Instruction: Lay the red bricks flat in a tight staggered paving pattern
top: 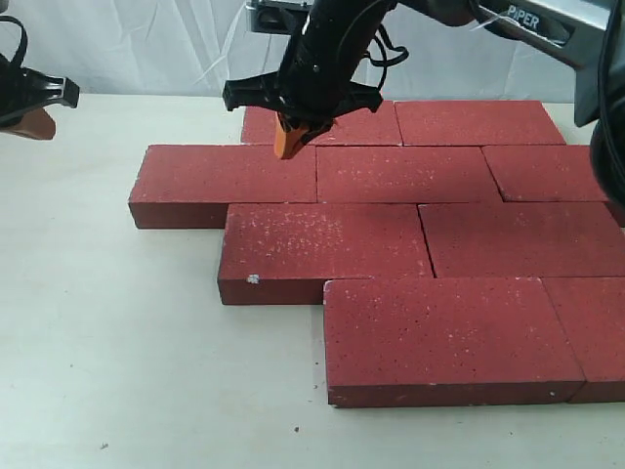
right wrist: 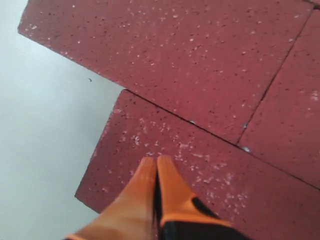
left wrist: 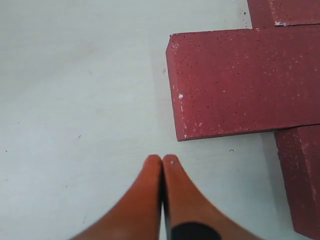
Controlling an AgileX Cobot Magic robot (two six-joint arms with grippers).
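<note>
Several red bricks (top: 405,174) lie flat in four staggered rows on the white table (top: 107,332), their edges close together. My right gripper (top: 290,149) hangs shut and empty well above the left brick of the second row from the front. In the right wrist view its shut orange fingertips (right wrist: 156,161) are over a speckled brick (right wrist: 215,180) near that brick's corner. My left gripper (top: 41,125) stays at the far left, away from the bricks. Its fingertips (left wrist: 162,160) are shut over bare table, short of a brick's end (left wrist: 245,82).
The front right brick (top: 449,337) juts nearest the camera, with another (top: 596,332) cut off by the frame's right edge. Bare table lies left of and in front of the paving. A white backdrop (top: 146,44) stands behind.
</note>
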